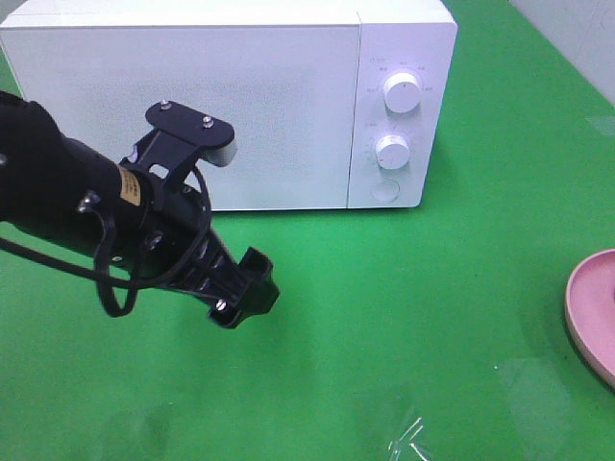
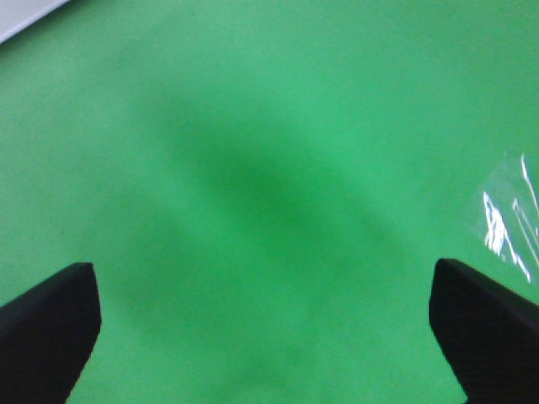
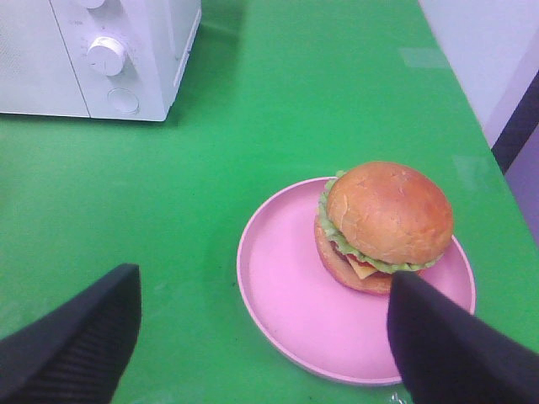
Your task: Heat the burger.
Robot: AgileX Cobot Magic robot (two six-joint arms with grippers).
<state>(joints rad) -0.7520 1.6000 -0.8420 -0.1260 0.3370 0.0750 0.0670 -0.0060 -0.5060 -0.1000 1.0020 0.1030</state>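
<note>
White microwave stands at the back of the green table, door shut; boxy, matte door panel, two round white knobs stacked on its right-hand control strip with a round button beneath. Table surface is smooth, slightly glossy green. Left gripper, black, hard plastic with visible screws and a looped cable, hangs over bare table in front of the microwave; its fingers are spread wide with nothing between them. A scrap of clear crinkled film lies on the table near the front edge. Burger sits on the flat pink round plate at the right side of the table, well apart from the microwave: domed tan-brown bun, smooth top, ruffled green lettuce rim, yellow cheese corner showing. It rests toward one side of the plate. Right gripper hovers near the plate, ribbed black fingers parted, gripping nothing.
</note>
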